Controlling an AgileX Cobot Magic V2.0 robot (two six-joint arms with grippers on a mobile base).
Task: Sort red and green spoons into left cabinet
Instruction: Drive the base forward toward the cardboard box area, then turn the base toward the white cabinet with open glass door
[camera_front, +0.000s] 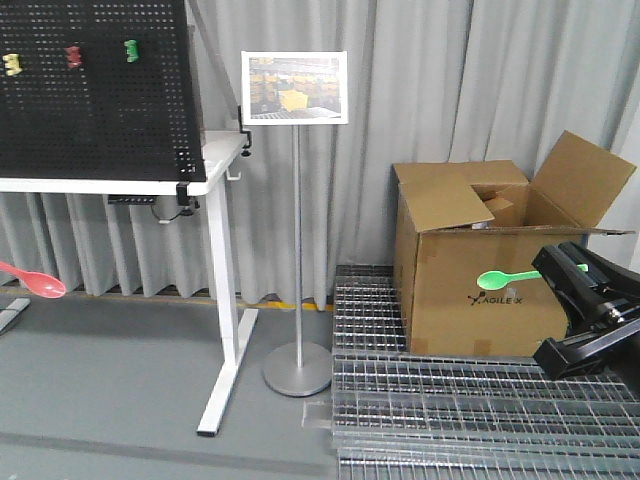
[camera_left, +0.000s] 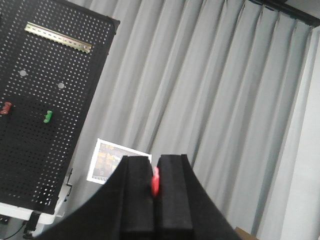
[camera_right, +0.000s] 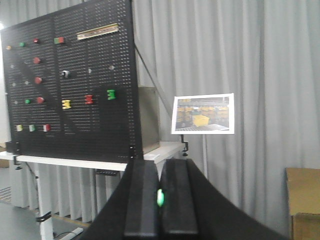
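In the front view the red spoon (camera_front: 33, 281) pokes in from the left edge, bowl toward the right, held in the air. My left gripper (camera_left: 155, 185) is shut on it; only a sliver of red spoon (camera_left: 155, 181) shows between the black pads. The green spoon (camera_front: 508, 278) hangs in front of the cardboard box, its handle running into my right gripper (camera_front: 580, 275). The right wrist view shows that gripper (camera_right: 160, 198) shut on a sliver of green spoon (camera_right: 160, 198). The left cabinet is out of view.
A white-legged table with a black pegboard (camera_front: 95, 90) stands at the left, a sign on a thin stand (camera_front: 295, 90) in the middle, an open cardboard box (camera_front: 480, 270) at the right on metal grating (camera_front: 450, 410). Grey curtains hang behind.
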